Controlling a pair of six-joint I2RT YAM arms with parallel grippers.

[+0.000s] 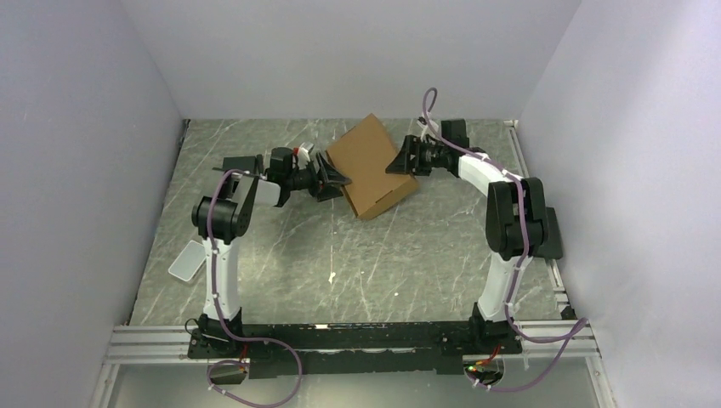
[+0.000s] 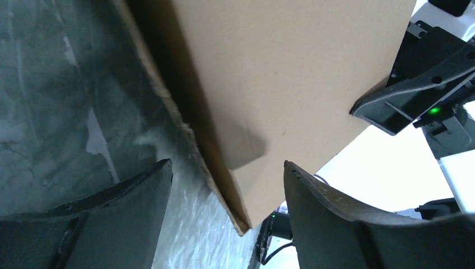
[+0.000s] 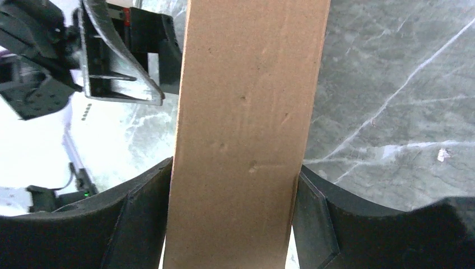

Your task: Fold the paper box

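Note:
The paper box (image 1: 371, 166) is a closed, flat brown cardboard mailer, held tilted above the table at the back middle. My right gripper (image 1: 400, 161) grips its right edge. In the right wrist view the box's narrow side (image 3: 246, 112) fills the gap between both fingers of the right gripper (image 3: 232, 174), which press on it. My left gripper (image 1: 334, 181) is at the box's left edge. In the left wrist view the left gripper (image 2: 227, 164) is wide open, with a lower corner of the box (image 2: 280, 73) between its fingers, touching neither.
A pale plastic piece (image 1: 187, 259) lies on the marbled table (image 1: 340, 255) beside the left arm. White walls close in the back and both sides. A metal rail (image 1: 557, 289) runs along the table's right edge.

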